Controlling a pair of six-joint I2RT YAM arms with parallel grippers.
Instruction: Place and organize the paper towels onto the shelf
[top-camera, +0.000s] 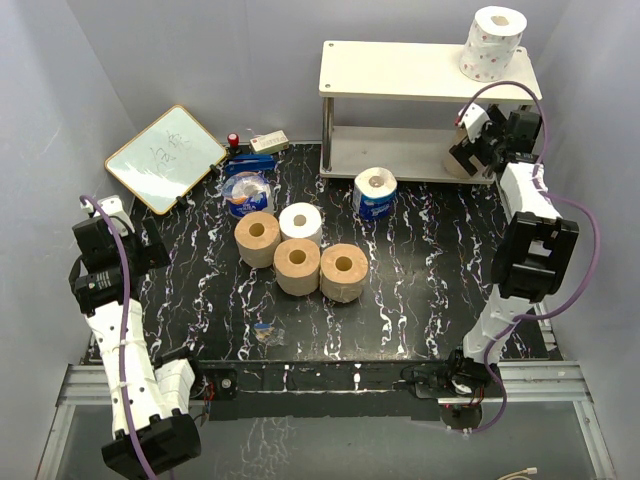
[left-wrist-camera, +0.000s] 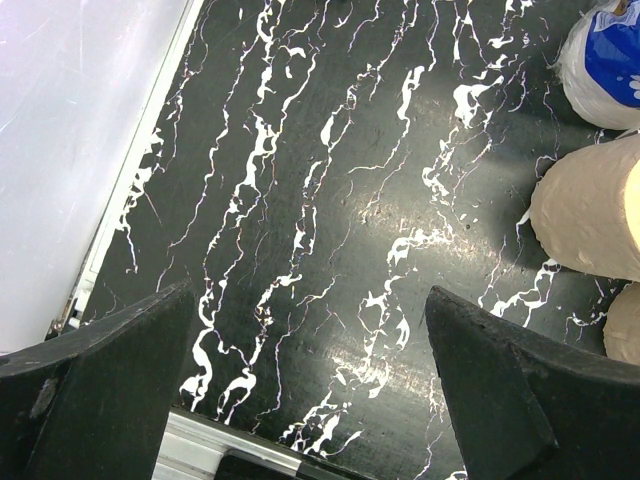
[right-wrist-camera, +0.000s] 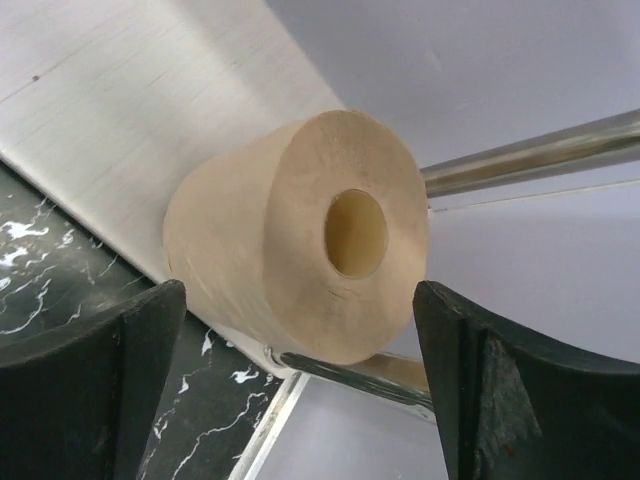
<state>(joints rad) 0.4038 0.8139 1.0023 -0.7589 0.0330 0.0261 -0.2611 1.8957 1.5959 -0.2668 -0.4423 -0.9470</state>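
The shelf (top-camera: 400, 70) stands at the far right. A dotted white roll (top-camera: 493, 42) stands on its top board. A tan roll (right-wrist-camera: 300, 240) stands upright at the right end of the lower board (right-wrist-camera: 130, 90). My right gripper (right-wrist-camera: 300, 400) is open just in front of that roll, jaws apart from it; in the top view the right gripper (top-camera: 468, 152) is at the lower tier. On the table stand three tan rolls (top-camera: 297, 265), a plain white roll (top-camera: 301, 222) and a blue-wrapped roll (top-camera: 375, 192). My left gripper (left-wrist-camera: 310, 400) is open and empty over the table's left side (top-camera: 140, 258).
A framed whiteboard (top-camera: 165, 157) leans at the back left. A blue-and-white plastic packet (top-camera: 247, 192), a red button (top-camera: 233, 141) and a small box (top-camera: 268, 142) lie near it. A small wrapped item (top-camera: 266, 331) lies near the front edge. Grey walls enclose the table.
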